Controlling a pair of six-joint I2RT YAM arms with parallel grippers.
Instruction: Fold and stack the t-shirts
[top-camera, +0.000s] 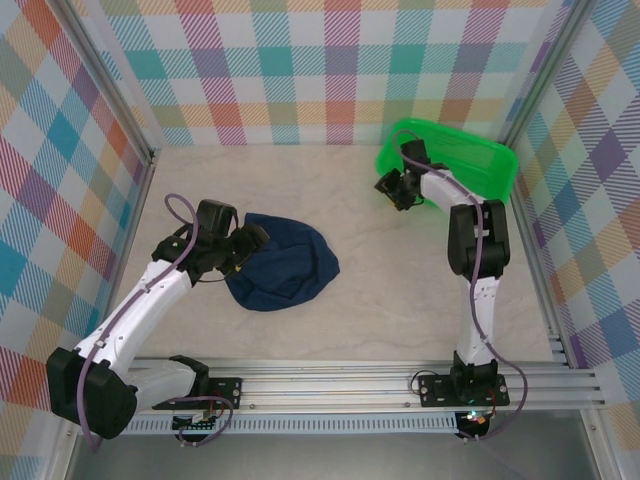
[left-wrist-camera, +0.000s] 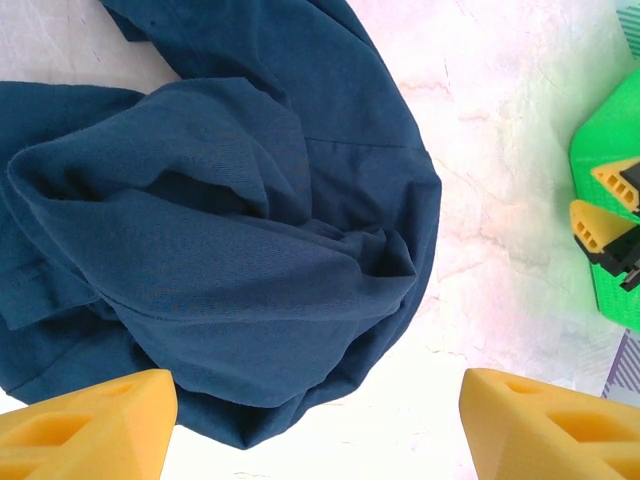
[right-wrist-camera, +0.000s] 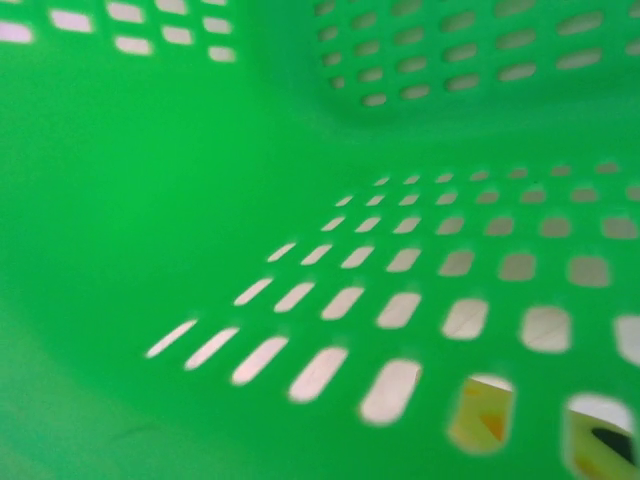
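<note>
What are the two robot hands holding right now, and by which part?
Left gripper: open at the t-shirt edge, holding nothing. Right gripper: at the rim of the green basket; whether it grips cannot be told.

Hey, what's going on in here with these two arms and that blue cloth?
Two robot arms are set to fold a shirt. The left gripper hovers open at the edge of the navy t-shirt, which lies crumpled on the table, not yet folded. The right gripper is at the rim of the green basket in the far right corner; whether it grips it is unclear.
</note>
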